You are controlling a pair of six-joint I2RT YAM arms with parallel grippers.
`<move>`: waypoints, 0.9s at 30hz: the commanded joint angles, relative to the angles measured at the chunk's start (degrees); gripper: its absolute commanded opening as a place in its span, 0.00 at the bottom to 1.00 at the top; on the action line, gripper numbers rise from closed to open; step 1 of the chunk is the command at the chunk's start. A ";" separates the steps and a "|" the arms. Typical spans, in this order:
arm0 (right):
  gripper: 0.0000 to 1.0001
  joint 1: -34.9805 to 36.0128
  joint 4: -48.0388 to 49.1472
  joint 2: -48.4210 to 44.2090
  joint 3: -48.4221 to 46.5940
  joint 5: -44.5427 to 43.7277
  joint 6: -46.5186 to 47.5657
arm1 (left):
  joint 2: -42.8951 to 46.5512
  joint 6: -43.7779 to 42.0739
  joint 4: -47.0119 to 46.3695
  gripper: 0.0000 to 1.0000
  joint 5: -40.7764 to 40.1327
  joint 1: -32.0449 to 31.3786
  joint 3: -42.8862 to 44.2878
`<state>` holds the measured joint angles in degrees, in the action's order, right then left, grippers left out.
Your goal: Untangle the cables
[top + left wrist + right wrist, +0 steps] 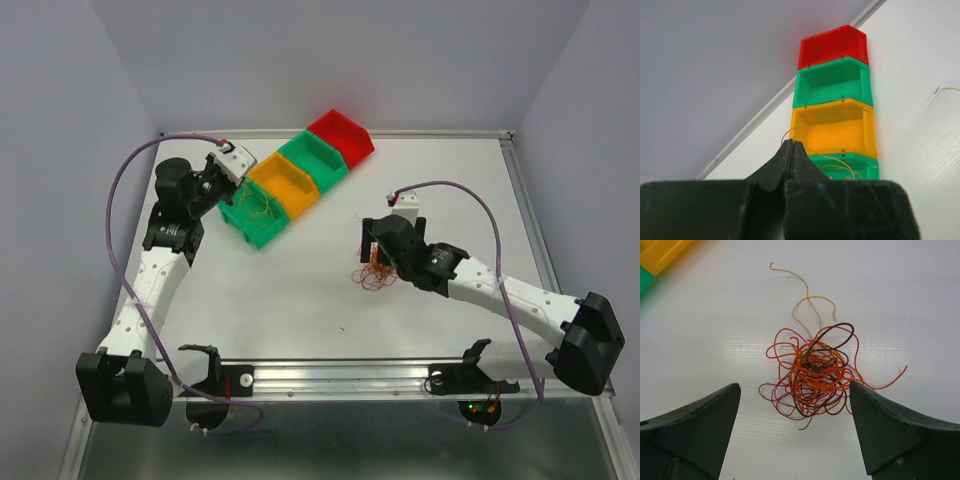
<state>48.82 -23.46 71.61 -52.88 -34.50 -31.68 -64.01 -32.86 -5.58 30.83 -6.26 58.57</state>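
Tabletop cables between spread right jaws

4 bins stand in 1 diagonal row on the table, from the far edge toward the left edge. The cables lie right of centre, under the right gripper. The left gripper hangs over the leftmost bin, apparently pinching 1 strand.

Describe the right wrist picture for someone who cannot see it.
A tangled clump of thin orange, red and dark cables lies on a white table, between the wide-open fingers of the right pincer. A yellow bin's corner shows top left.
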 commanded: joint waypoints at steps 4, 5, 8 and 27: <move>0.94 0.23 4.21 -1.13 0.59 1.01 0.66 | -0.50 -4.22 -4.87 0.00 -0.24 1.07 -5.92; 0.94 0.23 4.30 -1.04 0.50 1.10 0.74 | -1.90 -4.58 -4.70 0.00 -0.07 1.34 -6.44; 0.94 0.22 4.57 -0.60 0.41 1.45 0.83 | -4.01 -6.42 -3.30 0.00 -0.06 1.86 -6.71; 0.94 0.23 5.53 -2.09 2.26 2.33 0.92 | -24.75 -12.23 16.12 0.00 -4.11 2.22 6.82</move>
<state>48.82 -20.25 71.40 -51.64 -32.10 -31.07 -86.48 -42.94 3.57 26.81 -3.68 61.04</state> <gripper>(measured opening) 0.940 0.018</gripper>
